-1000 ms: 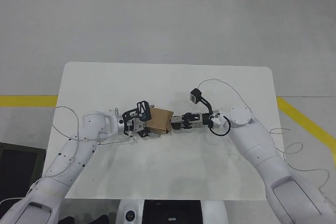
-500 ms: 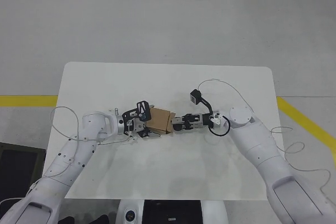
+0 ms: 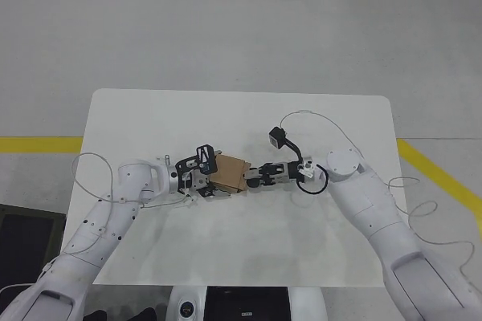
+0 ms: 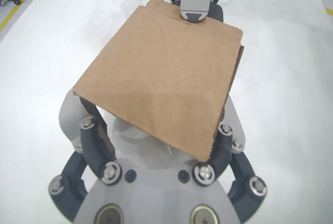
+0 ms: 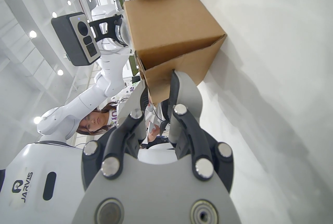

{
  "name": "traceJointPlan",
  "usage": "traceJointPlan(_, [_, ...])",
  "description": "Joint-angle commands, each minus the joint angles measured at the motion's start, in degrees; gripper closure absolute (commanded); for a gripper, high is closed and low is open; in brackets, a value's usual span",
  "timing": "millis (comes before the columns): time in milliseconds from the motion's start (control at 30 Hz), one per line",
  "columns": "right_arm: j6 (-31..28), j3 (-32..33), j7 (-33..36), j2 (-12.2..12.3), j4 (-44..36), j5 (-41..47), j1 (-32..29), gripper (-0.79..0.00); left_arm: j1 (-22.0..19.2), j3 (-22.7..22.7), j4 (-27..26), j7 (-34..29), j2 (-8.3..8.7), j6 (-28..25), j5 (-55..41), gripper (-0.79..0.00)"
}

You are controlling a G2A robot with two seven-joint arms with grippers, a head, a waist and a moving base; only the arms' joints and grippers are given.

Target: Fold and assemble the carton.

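Carton point(image 4: 161, 74) above table point(image 3: 305, 241), held from both ends. Left gripper point(image 4: 156, 115) jaws spread wide, carton sides between them. Right gripper point(image 5: 159, 91) jaws nearly together, pinching edge of opposite end wall.

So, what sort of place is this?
Probably a robot test hall or lab: a white work table with one carton, a grey floor with a yellow line, and rows of ceiling lights.
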Motion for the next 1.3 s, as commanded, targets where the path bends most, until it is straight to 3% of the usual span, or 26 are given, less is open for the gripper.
traceJointPlan(0, [0.0, -0.2, -0.1, -0.1, 0.0, -0.3, 0.3, -0.086, 0.0, 0.0, 0.0, 0.0, -0.01, 0.0, 0.0, -0.785])
traceJointPlan(200, [0.0, -1.3, 0.2, -0.7, -0.1, -0.4, 1.4, -0.086, 0.0, 0.2, -0.1, 0.0, -0.03, 0.0, 0.1, -0.785])
traceJointPlan(600, [-0.6, -0.3, 1.1, -0.6, 1.1, 0.6, 1.9, -0.231, -0.1, 0.4, 0.0, -0.1, -0.07, -0.1, 0.0, -0.785])
traceJointPlan(800, [0.2, 1.9, 1.8, 0.6, -1.0, 0.6, 0.4, -0.179, -0.1, 0.5, 0.1, -0.3, -0.08, -0.1, 0.1, -0.785])
traceJointPlan(933, [1.4, 3.0, 2.2, 1.4, -3.0, -0.3, -0.9, 0.000, 0.0, 0.6, 0.0, -0.3, -0.07, -0.3, 0.2, -0.785])
traceJointPlan(1267, [5.4, 1.5, 3.7, 1.6, -6.9, -1.9, -2.8, 0.000, 0.0, 0.5, -0.3, -0.3, -0.01, -0.2, 0.2, -0.785])
